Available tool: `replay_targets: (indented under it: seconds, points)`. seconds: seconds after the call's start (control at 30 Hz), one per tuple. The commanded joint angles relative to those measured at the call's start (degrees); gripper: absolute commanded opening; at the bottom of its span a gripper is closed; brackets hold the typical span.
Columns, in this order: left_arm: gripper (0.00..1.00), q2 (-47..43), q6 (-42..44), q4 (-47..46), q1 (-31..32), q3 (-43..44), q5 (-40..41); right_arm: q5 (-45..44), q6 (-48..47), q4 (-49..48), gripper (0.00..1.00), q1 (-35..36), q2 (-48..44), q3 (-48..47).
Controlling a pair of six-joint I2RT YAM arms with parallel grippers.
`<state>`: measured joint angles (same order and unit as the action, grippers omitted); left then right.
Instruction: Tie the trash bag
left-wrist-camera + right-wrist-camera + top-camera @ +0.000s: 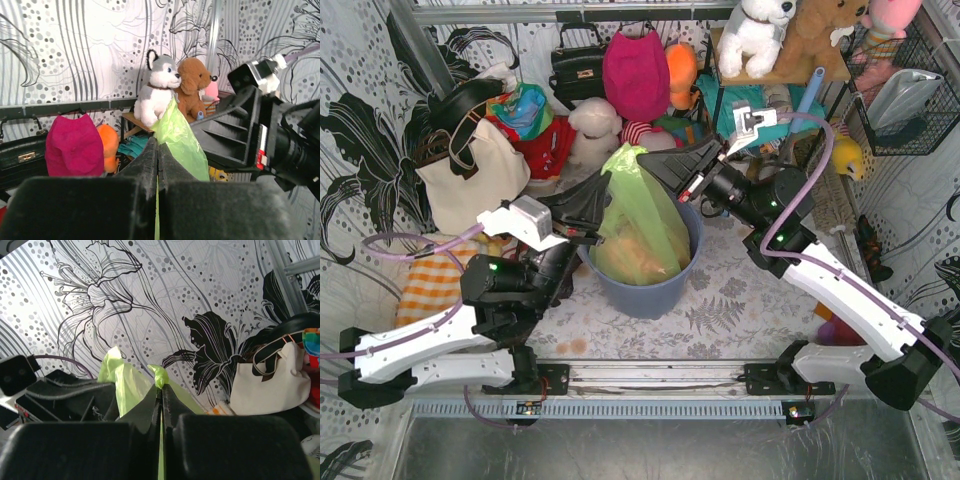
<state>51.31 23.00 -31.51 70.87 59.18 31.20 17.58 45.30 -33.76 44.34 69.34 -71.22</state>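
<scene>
Left end effector (157,150) clamped on trash bag (640,215) top; right end effector (160,389) clamped there too; bag seated in bin (650,292).

Evenly bright, diffuse, softly shadowed. Blurred close up at the left claw's black padded fingers (142,167); sharper beyond the claw.

- Thin, translucent lime-green trash bag (635,215), standing upright inside a round blue-grey bin (650,295).
- Its lower part fills the bin, and crumpled orange-brown paper shows through the plastic.
- Its upper part is gathered and rises well above the bin's rim to a crinkled peak.
</scene>
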Motion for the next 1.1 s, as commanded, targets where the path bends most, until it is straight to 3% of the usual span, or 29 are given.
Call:
replay_targets:
  seconds: [0.0,0.37,0.67,0.8,1.07]
  points:
    - [0.00,-1.92,1.25,-6.23,-0.07,-1.39,3.79,-0.49,-2.80,-9.19,0.00,0.40,-2.28,3.14]
    - [0.00,-2.73,0.02,-5.30,-0.12,-1.73,5.19,10.25,-9.47,-16.61,0.00,0.40,-4.06,6.95]
    - [0.00,-1.83,-0.69,-1.58,-0.10,0.36,5.53,21.77,-18.06,-1.24,0.00,0.82,-5.98,3.55]
    - [0.00,-1.70,-1.35,-0.15,-0.12,0.77,6.06,21.87,-21.68,8.22,0.00,1.34,-7.09,2.44]
    - [0.00,-1.30,-2.41,0.58,-0.12,1.23,8.86,21.61,-26.49,18.21,0.00,1.70,-10.22,2.77]
